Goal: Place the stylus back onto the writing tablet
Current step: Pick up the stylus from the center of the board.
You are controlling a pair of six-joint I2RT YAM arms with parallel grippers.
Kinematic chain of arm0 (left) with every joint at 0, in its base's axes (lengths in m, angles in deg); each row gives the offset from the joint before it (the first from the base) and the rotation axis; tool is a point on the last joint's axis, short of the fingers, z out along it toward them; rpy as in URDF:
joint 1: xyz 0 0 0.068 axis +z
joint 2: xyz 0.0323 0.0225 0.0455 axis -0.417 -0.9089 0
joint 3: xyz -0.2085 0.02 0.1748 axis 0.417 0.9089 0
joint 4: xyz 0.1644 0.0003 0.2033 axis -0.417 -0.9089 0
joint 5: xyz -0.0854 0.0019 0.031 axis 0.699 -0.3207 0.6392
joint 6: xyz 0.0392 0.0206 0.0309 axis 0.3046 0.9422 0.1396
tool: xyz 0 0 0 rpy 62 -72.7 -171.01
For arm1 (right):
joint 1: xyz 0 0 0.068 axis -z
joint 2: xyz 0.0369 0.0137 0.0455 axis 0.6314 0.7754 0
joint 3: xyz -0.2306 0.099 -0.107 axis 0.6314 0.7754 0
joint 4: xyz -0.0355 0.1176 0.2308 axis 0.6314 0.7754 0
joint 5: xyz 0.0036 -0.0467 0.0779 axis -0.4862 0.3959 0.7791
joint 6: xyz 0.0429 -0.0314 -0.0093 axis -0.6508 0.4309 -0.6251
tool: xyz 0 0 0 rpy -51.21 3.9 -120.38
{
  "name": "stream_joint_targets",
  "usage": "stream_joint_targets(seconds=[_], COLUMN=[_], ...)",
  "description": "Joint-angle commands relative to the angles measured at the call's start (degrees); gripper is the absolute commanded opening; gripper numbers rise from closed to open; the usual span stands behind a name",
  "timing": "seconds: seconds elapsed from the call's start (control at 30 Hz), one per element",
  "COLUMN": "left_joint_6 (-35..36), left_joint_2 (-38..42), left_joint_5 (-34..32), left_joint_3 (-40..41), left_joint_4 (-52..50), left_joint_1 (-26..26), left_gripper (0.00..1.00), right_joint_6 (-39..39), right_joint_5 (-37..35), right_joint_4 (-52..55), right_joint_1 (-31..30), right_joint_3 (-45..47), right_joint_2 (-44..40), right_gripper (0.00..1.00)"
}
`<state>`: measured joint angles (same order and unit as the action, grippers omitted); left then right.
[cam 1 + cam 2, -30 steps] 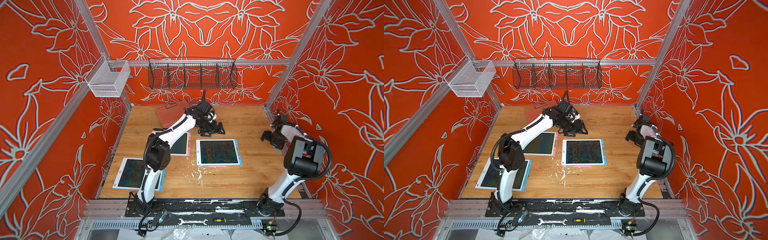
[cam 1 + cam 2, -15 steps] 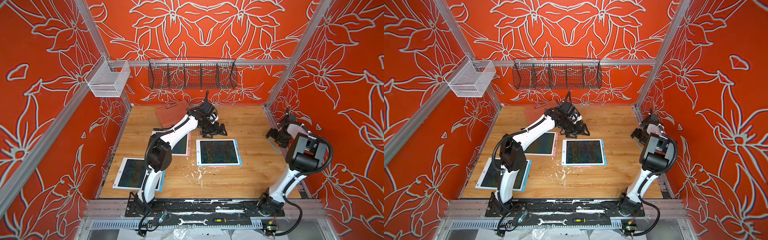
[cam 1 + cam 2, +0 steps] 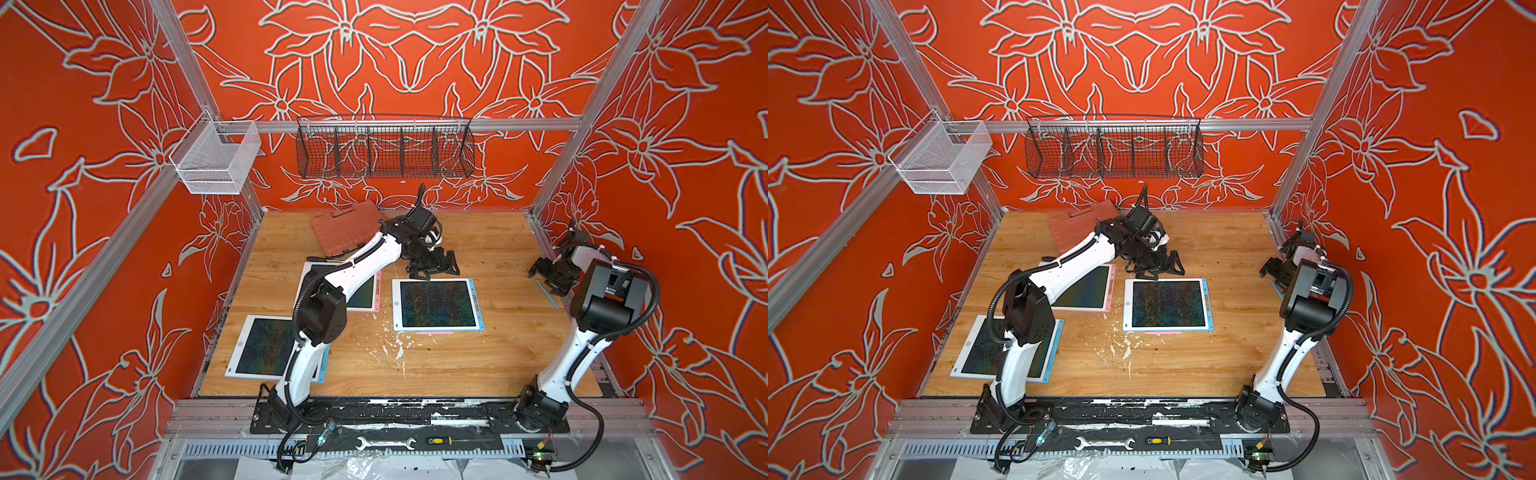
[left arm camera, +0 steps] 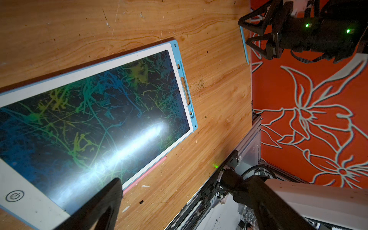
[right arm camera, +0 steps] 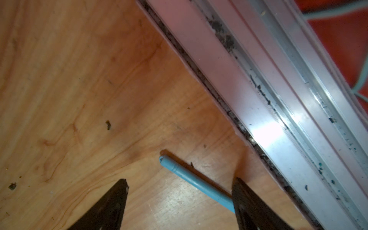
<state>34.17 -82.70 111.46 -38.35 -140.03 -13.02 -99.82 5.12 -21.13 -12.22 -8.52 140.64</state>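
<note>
The right tool [image 5: 179,184], jaws apart astride the skewed stylus [image 5: 196,182] at the tablet's [image 3: 436,305] three o'clock, may flick it away on closing.

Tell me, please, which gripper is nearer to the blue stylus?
Right. The right gripper hangs open just over the blue stylus; the left gripper hovers well away, at the middle tablet's far edge.

Colours and patterns, bench as seen.
Stylus [image 5: 196,184] light blue; writing tablet [image 3: 436,305] white bezel, blue edge, dark screen scribbled green, yellow and blue; table [image 3: 498,357] pale wood grain; walls [image 3: 415,62] orange-red with white outlined flowers; case [image 3: 345,226] brick red; white mesh basket [image 3: 216,160]; black wire basket [image 3: 384,147].
</note>
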Motion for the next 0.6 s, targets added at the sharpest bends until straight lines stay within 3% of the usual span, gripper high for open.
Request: stream_joint_targets(seconds=[0.0,0.37,0.57], left_joint_6=[-0.99,-0.84,-0.07], left_joint_2=[-1.27,-2.23,-2.14], left_joint_5=[-0.81,-0.21,0.07], left_joint_3=[-1.38,-1.36,-0.92], left_joint_4=[0.41,2.17,2.60], left_joint_1=[-0.47,-0.56,-0.56], left_gripper=[0.97,0.97,0.97], right_joint_6=[-0.37,-0.13,0.41], right_joint_5=[1.00,0.41,-0.11], right_joint_4=[2.91,5.65,6.57], right_joint_1=[0.31,0.28,0.22], right_joint_3=[-1.05,3.23,3.98], right_joint_2=[1.49,-1.92,-2.16], right_gripper=[0.82,0.67,0.52])
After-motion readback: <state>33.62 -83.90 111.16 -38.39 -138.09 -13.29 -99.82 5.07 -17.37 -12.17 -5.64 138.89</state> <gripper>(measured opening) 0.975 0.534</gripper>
